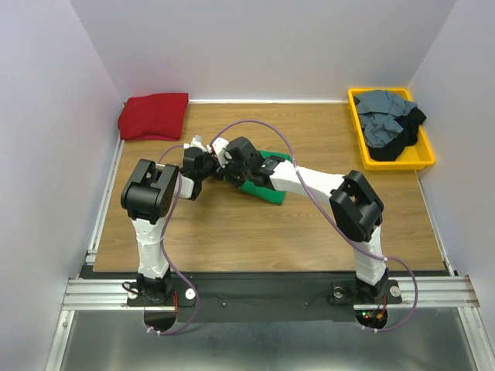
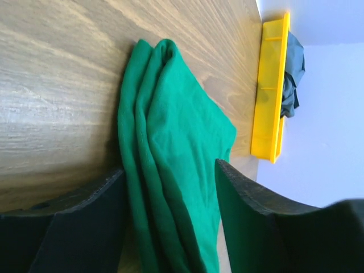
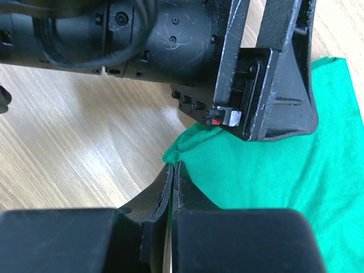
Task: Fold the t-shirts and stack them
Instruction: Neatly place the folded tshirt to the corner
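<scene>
A bright green t-shirt (image 1: 272, 188), partly folded, lies mid-table; it also shows in the left wrist view (image 2: 176, 131) and the right wrist view (image 3: 296, 170). My left gripper (image 2: 169, 168) is open, its jaws standing on either side of the shirt's bunched folds. My right gripper (image 3: 174, 168) is shut on the green shirt's pinched edge. In the top view both grippers meet over the shirt's left end, the left gripper (image 1: 203, 162) beside the right gripper (image 1: 230, 170). A folded dark red t-shirt (image 1: 153, 116) lies at the back left. Grey and black t-shirts (image 1: 387, 124) lie piled in the tray.
A yellow plastic tray (image 1: 421, 161) stands at the back right by the wall, and also shows in the left wrist view (image 2: 272, 91). The left arm's wrist body (image 3: 170, 45) sits close in front of my right gripper. White walls enclose the wooden table (image 1: 232, 232).
</scene>
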{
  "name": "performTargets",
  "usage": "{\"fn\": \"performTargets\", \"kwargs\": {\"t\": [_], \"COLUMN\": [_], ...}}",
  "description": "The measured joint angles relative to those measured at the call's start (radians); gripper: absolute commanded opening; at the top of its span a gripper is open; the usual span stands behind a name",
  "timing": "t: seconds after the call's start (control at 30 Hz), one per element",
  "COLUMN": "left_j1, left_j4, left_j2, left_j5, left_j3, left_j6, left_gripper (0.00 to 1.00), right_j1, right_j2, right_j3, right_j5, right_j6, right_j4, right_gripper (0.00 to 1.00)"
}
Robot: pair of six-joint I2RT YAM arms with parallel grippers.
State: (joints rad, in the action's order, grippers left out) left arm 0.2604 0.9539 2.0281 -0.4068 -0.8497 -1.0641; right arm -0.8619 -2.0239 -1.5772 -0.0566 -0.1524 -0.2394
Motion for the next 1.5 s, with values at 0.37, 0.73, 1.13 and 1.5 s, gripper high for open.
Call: {"fn": "performTargets", "kwargs": {"t": [0.37,0.73,1.13,1.5], "left_j1": [0.024,0.031,0.028,-0.084], "left_j4": [-0.002,-0.179,-0.588,-0.846], "left_j2": [0.006,0.005,0.011,0.134], "left_j5": [0.023,0.032,0.204,0.288], "left_j3": [-0.002,-0.119,-0.463,-0.961], "left_j6": [-0.018,0.151,0.652,0.941], "left_gripper": [0.32,0.00,0.00,0.00], "right_j1": [0.000,0.030,0.374,0.389], "right_j2": [-0.016,0.011,0.322,0.359], "right_j3": [0.000,0.030,0.199,0.301], "right_j5": [0.000,-0.002,0.032,0.031], "right_j6": [0.000,0.015,0.022,0.018], "right_j4": [0.000,-0.018,-0.077,-0.113], "right_gripper": [0.01,0.98,1.00,1.00]}}
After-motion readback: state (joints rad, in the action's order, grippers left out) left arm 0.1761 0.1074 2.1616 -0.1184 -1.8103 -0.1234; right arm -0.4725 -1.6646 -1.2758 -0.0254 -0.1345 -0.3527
